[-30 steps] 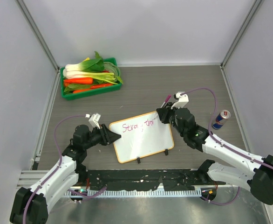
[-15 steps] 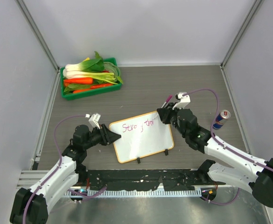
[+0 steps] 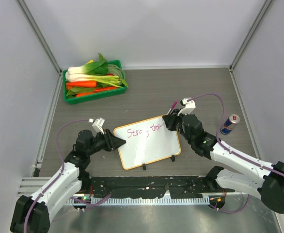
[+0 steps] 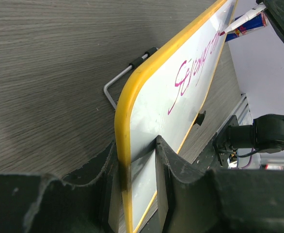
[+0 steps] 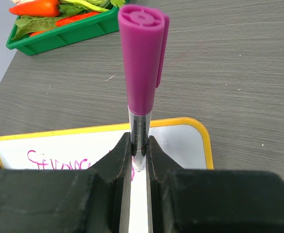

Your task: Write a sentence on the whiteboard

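Edgewise, the whiteboard (image 3: 149, 145) is pinched by the left tool (image 3: 119, 143); a marker (image 5: 141, 73), at its far right corner, by the right tool (image 3: 167, 120).

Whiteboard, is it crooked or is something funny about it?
Yes, a little. The whiteboard lies turned at a slant to the table edges, its left edge pinched by the left pincer, so the sentence runs uphill in the top view. The right pincer grips the marker. Nothing looks spilled or broken.
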You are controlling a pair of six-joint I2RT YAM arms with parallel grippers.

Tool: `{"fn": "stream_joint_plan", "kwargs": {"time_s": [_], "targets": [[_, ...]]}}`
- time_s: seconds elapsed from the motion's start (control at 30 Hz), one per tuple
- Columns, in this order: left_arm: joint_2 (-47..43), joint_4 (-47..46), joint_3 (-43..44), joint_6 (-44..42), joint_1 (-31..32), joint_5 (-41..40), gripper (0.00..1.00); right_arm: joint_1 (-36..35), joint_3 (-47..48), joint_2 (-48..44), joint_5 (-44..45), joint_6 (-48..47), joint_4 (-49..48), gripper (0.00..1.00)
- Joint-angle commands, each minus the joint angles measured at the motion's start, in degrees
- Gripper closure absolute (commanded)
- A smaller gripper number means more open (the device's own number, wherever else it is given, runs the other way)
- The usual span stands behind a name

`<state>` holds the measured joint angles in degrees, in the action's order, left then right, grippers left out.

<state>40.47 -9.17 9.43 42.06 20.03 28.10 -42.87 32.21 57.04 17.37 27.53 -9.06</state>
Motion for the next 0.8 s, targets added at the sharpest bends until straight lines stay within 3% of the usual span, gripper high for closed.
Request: {"fn": "stream_joint_plan", "kwargs": {"time_s": [0.0,0.77], "targets": [[0.2,2.4,0.1,-2.9,-0.4,-4.1,1.0,0.2,-0.1,-0.1,1.8,0.5,-2.6,0.99],[0.7,2.1,0.1,-2.9,-0.4,-3.8,1.0,0.3,-1.7,-2.5,3.3,0.5,-5.3,0.99]]}}
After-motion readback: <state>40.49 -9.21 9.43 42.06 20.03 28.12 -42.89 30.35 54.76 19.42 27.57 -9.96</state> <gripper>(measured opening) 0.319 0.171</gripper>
